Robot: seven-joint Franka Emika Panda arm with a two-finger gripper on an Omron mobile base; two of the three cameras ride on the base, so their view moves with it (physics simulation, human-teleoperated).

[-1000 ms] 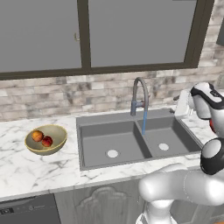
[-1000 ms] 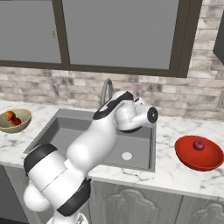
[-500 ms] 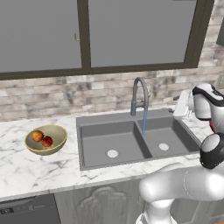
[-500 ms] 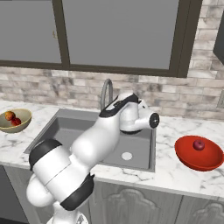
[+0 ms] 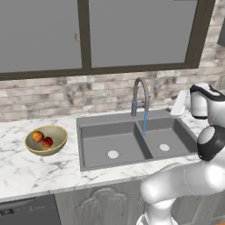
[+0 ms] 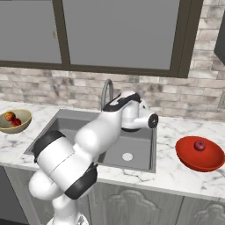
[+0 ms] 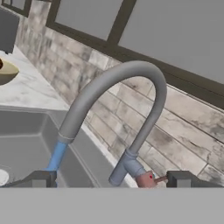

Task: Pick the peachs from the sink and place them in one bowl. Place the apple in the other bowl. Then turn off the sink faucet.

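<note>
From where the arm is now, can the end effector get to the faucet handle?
Probably yes. In the hand view the end effector faces the faucet, fingertips open either side of its small handle, with nothing between them.

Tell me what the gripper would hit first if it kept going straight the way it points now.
Most likely the sink faucet: in the hand view the gripper faces it with open jaws, the base and small red handle just ahead between the fingertips. Depth is unclear; the brick wall lies behind.

Two peaches (image 5: 38, 136) (image 5: 47, 142) in one tan bowl (image 5: 46, 140), one dark red apple (image 6: 200, 145) in one red bowl (image 6: 200, 154), one two-basin sink (image 5: 132, 142), one faucet (image 5: 140, 101) with what looks like one blue water stream (image 5: 144, 122)
</note>
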